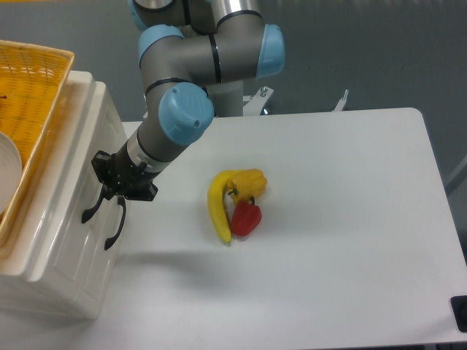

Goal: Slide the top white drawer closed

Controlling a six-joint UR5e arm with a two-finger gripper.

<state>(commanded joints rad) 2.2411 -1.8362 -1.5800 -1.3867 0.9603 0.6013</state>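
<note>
The top white drawer (86, 142) sits in the white cabinet at the left, its front panel almost flush with the cabinet face. Its black curved handle (89, 212) hangs just below my gripper (109, 179). My gripper's black tip presses against that front panel near the handle's upper end. The fingers look shut and hold nothing, though they are dark and partly hidden against the panel. The lower drawer's black handle (112, 232) shows just beneath.
A yellow woven basket (33, 80) holding a white dish (9, 175) rests on top of the cabinet. A banana (217, 208), a yellow pepper (249, 181) and a red pepper (246, 218) lie mid-table. A black object (460, 312) sits at the bottom right corner.
</note>
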